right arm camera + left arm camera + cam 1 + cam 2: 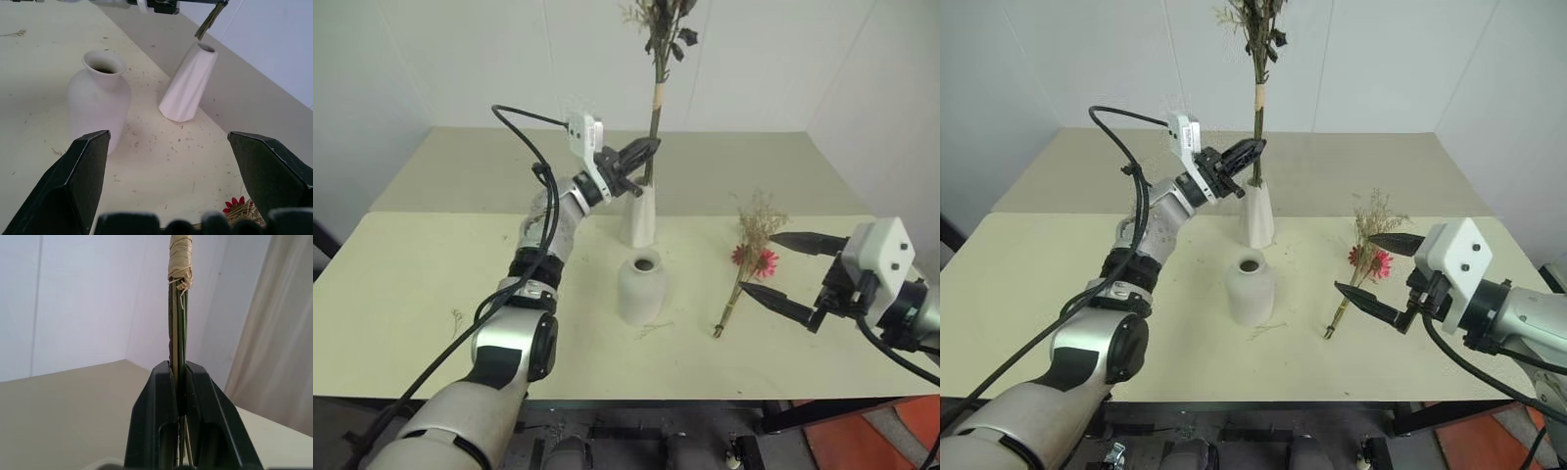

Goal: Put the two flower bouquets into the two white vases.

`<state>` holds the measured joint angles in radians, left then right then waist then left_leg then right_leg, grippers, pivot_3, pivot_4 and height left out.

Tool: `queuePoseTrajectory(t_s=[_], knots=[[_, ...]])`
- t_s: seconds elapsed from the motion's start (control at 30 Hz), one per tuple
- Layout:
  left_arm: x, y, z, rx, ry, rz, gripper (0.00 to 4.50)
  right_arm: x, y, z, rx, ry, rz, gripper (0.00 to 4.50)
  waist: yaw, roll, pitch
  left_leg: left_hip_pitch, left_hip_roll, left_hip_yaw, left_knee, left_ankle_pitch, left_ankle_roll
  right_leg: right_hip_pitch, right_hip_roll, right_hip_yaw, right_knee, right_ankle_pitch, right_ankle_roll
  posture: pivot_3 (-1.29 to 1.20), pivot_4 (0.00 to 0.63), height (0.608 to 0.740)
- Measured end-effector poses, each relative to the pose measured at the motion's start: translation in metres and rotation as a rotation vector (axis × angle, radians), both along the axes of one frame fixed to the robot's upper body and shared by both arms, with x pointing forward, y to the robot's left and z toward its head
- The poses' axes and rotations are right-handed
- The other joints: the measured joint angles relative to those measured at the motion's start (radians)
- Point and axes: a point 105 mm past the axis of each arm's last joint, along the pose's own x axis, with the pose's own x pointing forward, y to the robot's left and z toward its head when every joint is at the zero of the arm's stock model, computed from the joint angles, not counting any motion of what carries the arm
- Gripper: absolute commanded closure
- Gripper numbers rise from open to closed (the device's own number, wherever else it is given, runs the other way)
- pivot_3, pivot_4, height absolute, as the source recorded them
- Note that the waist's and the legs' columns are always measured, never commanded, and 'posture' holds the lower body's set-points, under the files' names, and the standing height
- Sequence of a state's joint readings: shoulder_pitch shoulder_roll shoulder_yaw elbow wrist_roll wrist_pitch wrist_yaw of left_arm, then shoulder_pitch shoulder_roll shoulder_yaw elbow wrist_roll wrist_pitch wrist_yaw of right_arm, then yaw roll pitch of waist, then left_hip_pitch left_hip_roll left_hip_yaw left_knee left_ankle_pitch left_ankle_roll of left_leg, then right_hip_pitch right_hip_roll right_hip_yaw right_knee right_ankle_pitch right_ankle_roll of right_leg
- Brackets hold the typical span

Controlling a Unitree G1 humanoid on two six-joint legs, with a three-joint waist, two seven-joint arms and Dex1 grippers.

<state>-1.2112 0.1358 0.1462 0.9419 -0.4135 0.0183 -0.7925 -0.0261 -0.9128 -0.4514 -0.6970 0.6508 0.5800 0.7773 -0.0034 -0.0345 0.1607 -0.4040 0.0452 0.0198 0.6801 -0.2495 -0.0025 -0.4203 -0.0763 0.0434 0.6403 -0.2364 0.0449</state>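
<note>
Clamped on the stems of the rose bouquet (pixel 658 88), the left gripper (pixel 641 152) held it upright, stem ends just above the mouth of the tall cone vase (pixel 640 217) and not yet inside. Fingers of the right gripper (pixel 783 269) stood wide apart and empty beside the pink daisy bouquet (pixel 747 264), which lay flat on the table (pixel 411 284) right of the round-shouldered vase (pixel 643 286).
</note>
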Motion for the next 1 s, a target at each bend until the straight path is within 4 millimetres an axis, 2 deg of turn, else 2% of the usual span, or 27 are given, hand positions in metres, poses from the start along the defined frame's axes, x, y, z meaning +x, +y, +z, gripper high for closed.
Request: queuePoseTrajectory(t_s=[0.3, 0.67, 1.0], knots=[[0.017, 0.005, -0.004, 0.0, 0.02, 0.156, 4.47, -0.004, 0.001, -0.005, 0.015, 0.009, -0.029, 0.0, 0.003, 0.0, 0.0, 0.0, 0.0, 0.0, 0.0, 0.0, 0.0, 0.0, 0.0, 0.0, 0.0, 0.0, 0.0, 0.0, 0.15, 0.74], [0.019, 0.0, -0.009, 0.017, 0.015, 0.185, 4.47, -0.009, 0.002, -0.006, 0.042, 0.004, -0.047, 0.0, 0.005, 0.0, 0.0, 0.0, 0.0, 0.0, 0.0, 0.0, 0.0, 0.0, 0.0, 0.0, 0.0, 0.0, 0.001, 0.0, 0.15, 0.74], [0.019, -0.001, -0.01, 0.03, -0.005, 0.211, 4.47, -0.003, -0.002, 0.003, 0.121, -0.039, -0.131, 0.0, 0.006, 0.0, 0.0, 0.0, 0.0, 0.0, 0.0, 0.0, 0.0, 0.0, 0.0, 0.0, 0.0, 0.0, 0.001, 0.0, 0.15, 0.74]])
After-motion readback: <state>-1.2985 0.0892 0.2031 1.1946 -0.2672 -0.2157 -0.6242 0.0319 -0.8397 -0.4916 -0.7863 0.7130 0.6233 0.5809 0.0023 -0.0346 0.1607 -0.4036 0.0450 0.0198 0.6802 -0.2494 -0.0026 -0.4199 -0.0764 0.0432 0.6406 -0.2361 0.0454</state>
